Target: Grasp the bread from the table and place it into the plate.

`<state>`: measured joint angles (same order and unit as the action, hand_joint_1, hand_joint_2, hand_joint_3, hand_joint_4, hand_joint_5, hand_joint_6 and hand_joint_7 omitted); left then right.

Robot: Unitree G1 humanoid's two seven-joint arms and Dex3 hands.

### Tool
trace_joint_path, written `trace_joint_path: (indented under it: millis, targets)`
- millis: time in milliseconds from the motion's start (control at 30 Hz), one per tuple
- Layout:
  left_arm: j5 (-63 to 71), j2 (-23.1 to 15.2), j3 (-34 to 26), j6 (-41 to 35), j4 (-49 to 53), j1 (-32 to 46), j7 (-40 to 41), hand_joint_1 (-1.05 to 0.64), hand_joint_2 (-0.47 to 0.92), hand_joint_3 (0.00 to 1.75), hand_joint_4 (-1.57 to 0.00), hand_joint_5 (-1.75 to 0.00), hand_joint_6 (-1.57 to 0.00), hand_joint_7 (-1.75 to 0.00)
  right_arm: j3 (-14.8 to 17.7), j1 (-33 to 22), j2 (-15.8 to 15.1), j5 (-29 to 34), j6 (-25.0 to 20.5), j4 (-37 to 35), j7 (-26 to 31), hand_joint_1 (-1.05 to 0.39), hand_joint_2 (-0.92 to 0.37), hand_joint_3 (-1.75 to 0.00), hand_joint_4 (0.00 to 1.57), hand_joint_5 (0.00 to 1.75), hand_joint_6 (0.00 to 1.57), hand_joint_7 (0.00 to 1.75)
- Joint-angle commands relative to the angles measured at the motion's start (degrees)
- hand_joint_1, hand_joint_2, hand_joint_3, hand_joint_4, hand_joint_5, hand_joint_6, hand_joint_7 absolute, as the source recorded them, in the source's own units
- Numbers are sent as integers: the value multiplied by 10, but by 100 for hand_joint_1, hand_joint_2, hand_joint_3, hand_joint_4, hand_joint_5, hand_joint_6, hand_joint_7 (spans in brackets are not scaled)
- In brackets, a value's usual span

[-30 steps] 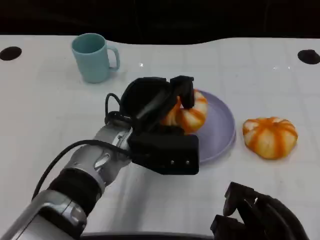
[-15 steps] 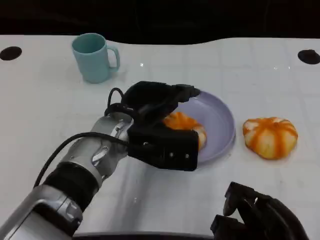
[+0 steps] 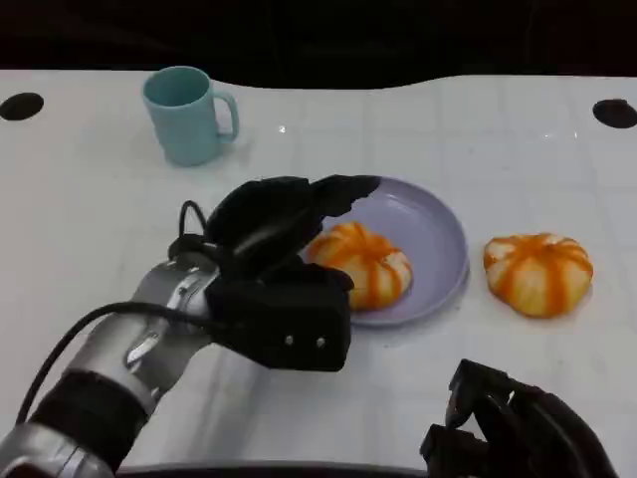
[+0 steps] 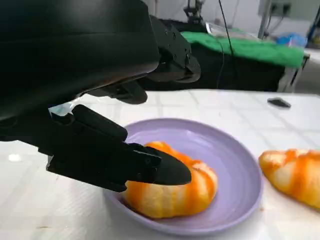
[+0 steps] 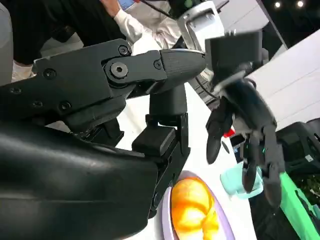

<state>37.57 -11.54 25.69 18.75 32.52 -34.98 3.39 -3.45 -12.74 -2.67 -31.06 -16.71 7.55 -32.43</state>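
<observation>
Releasing step, by the look of it: left hand [image 3: 284, 264] sits beside the plate [image 3: 443, 234], fingers [image 4: 165, 170] spread apart and holding nothing, one fingertip just over the bun [image 3: 360, 261]. That bun lies inside the plate, under and beyond the fingers. Second bun [image 3: 537, 272] on the desk [image 3: 90, 209], well apart from them. Right hand [image 3: 518, 428] low; fingers curled, grip unclear. Next move likely calls for drawing the left hand clear without nudging the bun.
</observation>
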Motion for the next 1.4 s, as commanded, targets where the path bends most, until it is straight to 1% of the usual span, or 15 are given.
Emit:
trace_joint_path:
  millis: [33,100,133,167,200,233,300,400,467,567,700,767,933,1000,1400]
  targets:
    - [-63,-9,-43,16,-67,63,0,-55,92,21,-61,-37,-42,-10,8,-3,-5,-3,0,-1,1,-73,-92,-21,87,160,73,143]
    - [-89,-7,-59,15,-97,89,-7,-53,92,18,-67,-56,-50,-11,8,-3,-7,-2,0,-1,-1,-74,-92,-21,87,161,73,142]
    - [-102,-7,-66,15,-111,102,-13,-52,92,17,-67,-59,-52,-11,7,-3,-7,-2,1,-1,-2,-74,-92,-21,87,161,73,142]
    - [-121,-5,-73,11,-128,118,-24,-52,92,17,-65,-72,-54,-13,7,-4,-8,-2,0,0,-3,-74,-92,-21,87,162,73,143]
    - [-152,-1,-83,11,-145,136,-38,-50,92,15,-60,-95,-58,-23,7,-4,-8,-2,-1,1,-3,-74,-92,-21,87,163,73,143]
    - [-191,5,-94,18,-158,155,-55,-47,92,13,-55,-111,-53,-44,6,-5,-9,-1,-2,3,-2,-74,-92,-22,87,163,73,143]
    - [-267,20,-112,33,-171,186,-89,-39,92,11,-52,-147,-36,-103,6,-6,-10,-2,-3,4,-2,-74,-92,-22,86,164,73,143]
    - [-337,32,-129,39,-195,228,-124,-38,92,13,-52,-170,-26,-149,6,-7,-11,0,-1,5,-3,-74,-92,-23,85,164,73,144]
    - [-369,37,-138,39,-211,253,-141,-39,92,14,-50,-174,-22,-167,6,-7,-11,0,-1,6,-2,-74,-92,-23,86,164,73,144]
    - [-396,40,-148,27,-242,286,-157,-40,92,15,-50,-175,-23,-174,6,-8,-10,-2,-3,7,-1,-74,-92,-23,86,164,74,144]
    - [-446,44,-160,-36,-317,350,-175,-49,92,19,-58,-175,-35,-175,4,-10,-11,-3,-8,11,-1,-74,-92,-22,86,164,73,144]
    - [-475,47,-163,-67,-345,377,-187,-52,92,20,-61,-175,-37,-175,4,-9,-11,-4,-9,11,-2,-74,-92,-22,86,163,73,144]
    - [-556,60,-173,-135,-379,421,-225,-48,92,21,-63,-175,-40,-175,4,-10,-10,-4,-8,11,-2,-74,-92,-22,86,163,73,144]
    - [-588,65,-178,-152,-382,437,-243,-52,92,21,-61,-175,-39,-175,5,-11,-11,-4,-9,13,-2,-73,-92,-21,86,163,72,143]
    - [-637,94,-202,-159,-348,455,-309,-55,92,16,-65,-175,-42,-172,10,-6,-12,-2,2,-1,-8,-74,-92,-21,87,163,74,142]
